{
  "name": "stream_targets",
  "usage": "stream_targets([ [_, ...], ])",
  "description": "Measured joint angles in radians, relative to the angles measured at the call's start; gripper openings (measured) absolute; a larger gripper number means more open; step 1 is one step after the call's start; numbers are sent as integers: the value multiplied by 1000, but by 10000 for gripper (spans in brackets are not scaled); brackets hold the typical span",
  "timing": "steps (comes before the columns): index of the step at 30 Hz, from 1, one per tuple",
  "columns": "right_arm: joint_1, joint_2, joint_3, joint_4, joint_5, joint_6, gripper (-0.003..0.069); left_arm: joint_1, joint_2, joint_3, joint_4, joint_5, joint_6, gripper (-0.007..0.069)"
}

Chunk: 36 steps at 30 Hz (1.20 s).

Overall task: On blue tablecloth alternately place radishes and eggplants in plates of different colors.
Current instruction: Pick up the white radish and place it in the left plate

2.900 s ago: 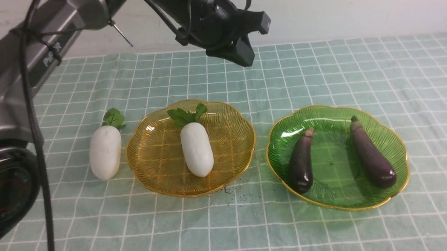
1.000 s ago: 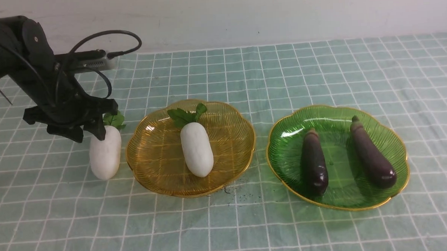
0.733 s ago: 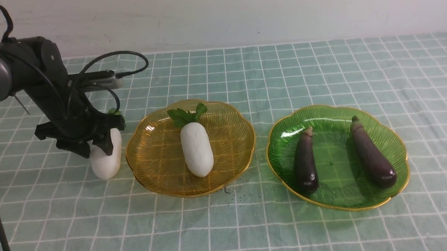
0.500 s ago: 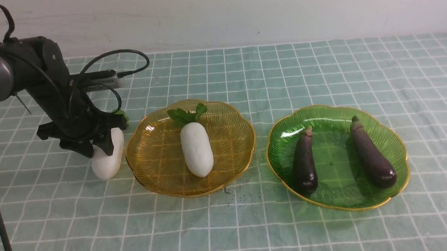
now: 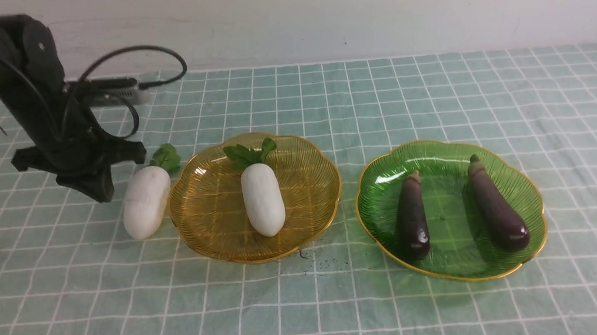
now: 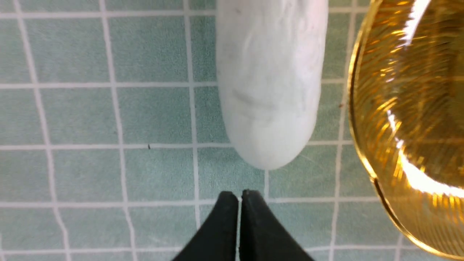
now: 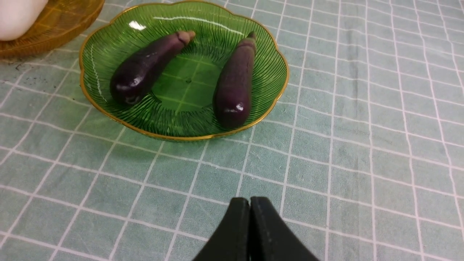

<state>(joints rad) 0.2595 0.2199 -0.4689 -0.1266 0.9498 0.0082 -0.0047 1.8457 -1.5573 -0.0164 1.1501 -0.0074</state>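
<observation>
Nearest the camera, the desk lies under the pale teal-blue tablecloth (image 5: 304, 308) with its grid of thin white lines. Over this near stretch hangs the right gripper (image 7: 250, 204), out of the front view. Its wrist camera shows the black fingers pressed flat together, with nothing between them and touching nothing.

Next comes the translucent green ribbed plate with a gold rim (image 5: 531, 255), on the right. Both slim, glossy dark purple eggplants are in it, stems pointing away. The left eggplant (image 5: 413, 218) lies almost straight, the right eggplant (image 5: 496, 206) slants, and green plate shows between them.

To the left, apart from the green one, sits the amber-yellow ribbed plate with a gold rim (image 5: 206, 244). It holds one plump white radish with green leaves, the plated radish (image 5: 262, 199).

The other one, the loose radish (image 5: 146, 202), lies on the cloth just beside the amber rim, with a sliver of cloth between them in the left wrist view.

Left of it is the left gripper (image 5: 102, 193), fully closed and empty. A strip of cloth separates its tips from the loose radish's rounded end. The tips do not touch the cloth.

Farthest back, a pale wall (image 5: 372, 18) meets the desk.
</observation>
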Motion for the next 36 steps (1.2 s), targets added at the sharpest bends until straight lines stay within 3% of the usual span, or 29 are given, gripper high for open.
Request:
stream_targets([
  [8, 0, 0, 0, 0, -6, 6, -15, 0, -168, 0, -28, 5, 0, -8],
  [24, 0, 0, 9, 0, -12, 7, -15, 0, -62, 0, -75, -21, 0, 17],
  [29, 0, 0, 10, 0, -14, 7, -15, 0, 10, 0, -75, -57, 0, 86],
  [36, 0, 0, 10, 0, -14, 7, -15, 0, 113, 0, -80, -123, 0, 258],
])
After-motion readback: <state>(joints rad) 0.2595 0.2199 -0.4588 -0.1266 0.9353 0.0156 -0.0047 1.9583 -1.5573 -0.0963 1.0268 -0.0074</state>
